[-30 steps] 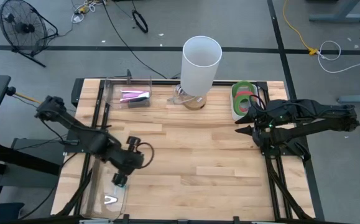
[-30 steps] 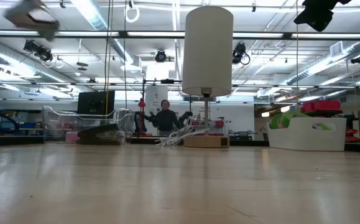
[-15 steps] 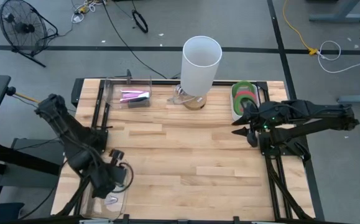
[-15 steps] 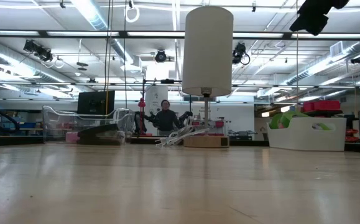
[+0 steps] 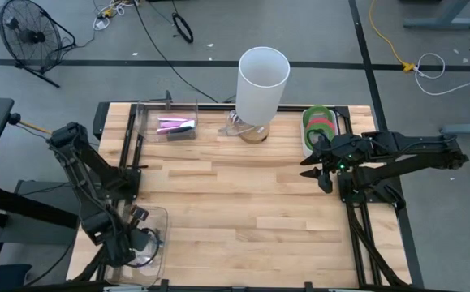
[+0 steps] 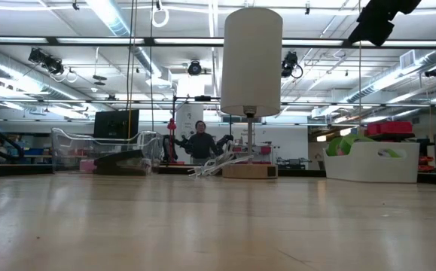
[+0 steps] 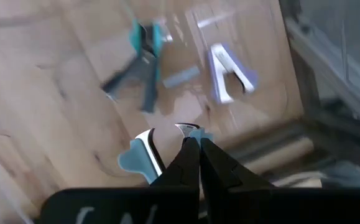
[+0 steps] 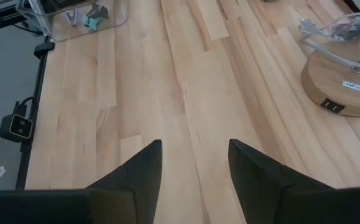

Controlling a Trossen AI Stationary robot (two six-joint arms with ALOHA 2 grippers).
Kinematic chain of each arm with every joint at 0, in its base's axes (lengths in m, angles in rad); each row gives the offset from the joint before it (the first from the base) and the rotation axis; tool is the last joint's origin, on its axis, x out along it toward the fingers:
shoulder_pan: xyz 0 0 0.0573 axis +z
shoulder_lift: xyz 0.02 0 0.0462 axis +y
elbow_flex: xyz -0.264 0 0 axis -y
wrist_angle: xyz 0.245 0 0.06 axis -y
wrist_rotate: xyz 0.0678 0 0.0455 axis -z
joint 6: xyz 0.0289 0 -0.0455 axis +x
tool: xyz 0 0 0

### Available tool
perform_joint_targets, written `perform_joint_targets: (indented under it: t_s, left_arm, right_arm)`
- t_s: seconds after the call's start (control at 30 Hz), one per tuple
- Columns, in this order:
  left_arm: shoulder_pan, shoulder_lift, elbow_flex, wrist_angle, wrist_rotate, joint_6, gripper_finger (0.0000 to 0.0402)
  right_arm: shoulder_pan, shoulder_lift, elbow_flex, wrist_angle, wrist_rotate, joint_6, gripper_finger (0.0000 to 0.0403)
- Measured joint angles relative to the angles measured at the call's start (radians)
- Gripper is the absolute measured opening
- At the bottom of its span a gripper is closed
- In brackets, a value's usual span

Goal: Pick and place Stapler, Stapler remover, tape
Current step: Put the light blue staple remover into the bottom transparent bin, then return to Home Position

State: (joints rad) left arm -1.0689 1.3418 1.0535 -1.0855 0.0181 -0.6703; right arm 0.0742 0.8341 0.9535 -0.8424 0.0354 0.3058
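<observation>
Left gripper: your left gripper (image 7: 195,146) is pinched fully closed over a clear plastic tray (image 5: 160,217) at the table's near left corner; its fingers hold nothing, above a teal-and-chrome staple remover (image 7: 143,160).
In that tray: just past the fingertips you see a second dark and teal staple remover (image 7: 139,65) and a white, V-shaped one (image 7: 229,74); all are blurred.
Right gripper: your right gripper (image 5: 316,169) hangs above bare wood with its fingers (image 8: 136,171) partly apart and nothing between them.
Tape: green and red rings (image 5: 319,126) lie in a white bin (image 6: 368,162) just behind the right gripper, by the table's far right edge.
Lamp: a white cylinder shade (image 5: 262,81) on a round wooden base (image 8: 338,78) stands left of that bin.
Table: pale butcher-block planks (image 5: 251,195), smooth.
</observation>
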Motion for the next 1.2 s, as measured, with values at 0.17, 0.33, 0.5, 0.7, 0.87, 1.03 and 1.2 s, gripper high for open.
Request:
perform_joint_targets:
  t_s: [0.17,0.33,0.5,0.7,0.87,1.03,1.2]
  left_arm:
    - [-0.024,0.0,-0.022,0.022,0.023,0.001,0.0]
    - [-0.024,0.0,-0.022,0.021,0.002,0.009,0.001]
    - [-0.024,0.0,-0.022,0.028,0.002,0.004,0.0023]
    - [-0.023,0.0,-0.022,0.028,0.001,0.001,0.0046]
    - [0.009,0.0,-0.022,0.031,-0.026,0.002,0.0073]
    - [0.101,0.0,-0.012,0.04,-0.151,0.063,0.0087]
    - [0.209,0.0,0.021,0.038,-0.31,0.16,0.008]
  right_arm:
    - [0.0,0.0,0.0,0.002,0.0,0.0,0.0185]
    - [0.0,0.0,0.0,0.019,0.001,0.0,0.0185]
    - [0.0,0.0,0.0,0.03,0.001,0.0,0.0185]
    - [0.0,0.0,0.0,0.029,0.001,0.0,0.0185]
    - [0.0,0.0,0.0,0.029,0.001,-0.008,0.0185]
    - [0.0,0.0,0.0,0.028,0.002,-0.017,0.0185]
    - [0.0,0.0,0.0,0.028,0.002,-0.034,0.0185]
